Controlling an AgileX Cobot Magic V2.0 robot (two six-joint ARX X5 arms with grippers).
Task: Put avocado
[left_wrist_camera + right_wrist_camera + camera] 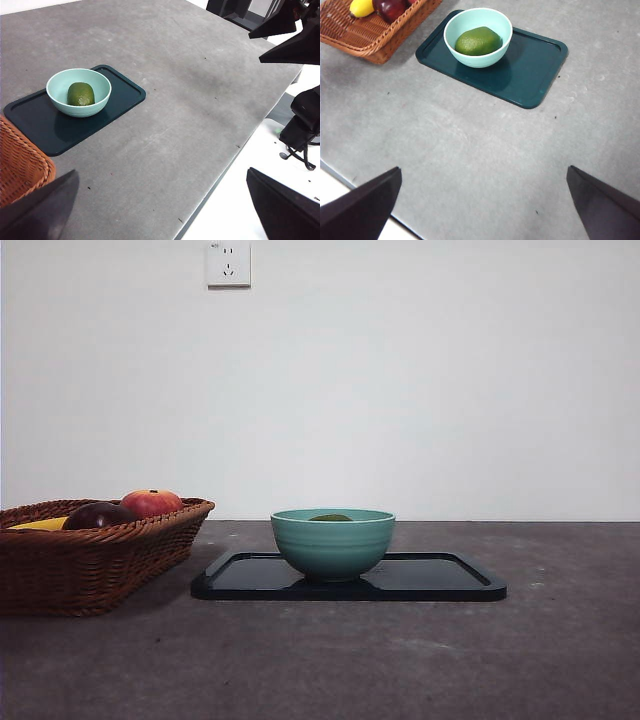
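The dark green avocado (pixel 478 41) lies inside a light teal bowl (pixel 477 59). It also shows in the left wrist view (pixel 81 94), and only its top shows above the bowl's rim in the front view (pixel 331 517). The bowl (pixel 333 543) stands on a dark tray (pixel 440 580). My left gripper (pixel 160 212) is open and empty, high above the table's near side. My right gripper (pixel 485 200) is open and empty, high above the table, well away from the bowl. Neither gripper shows in the front view.
A brown wicker basket (pixel 90 560) stands left of the tray and holds a red apple (pixel 151 503), a dark purple fruit (pixel 98 515) and a yellow fruit (pixel 42 524). The grey table's edge (pixel 240 150) runs near the left arm.
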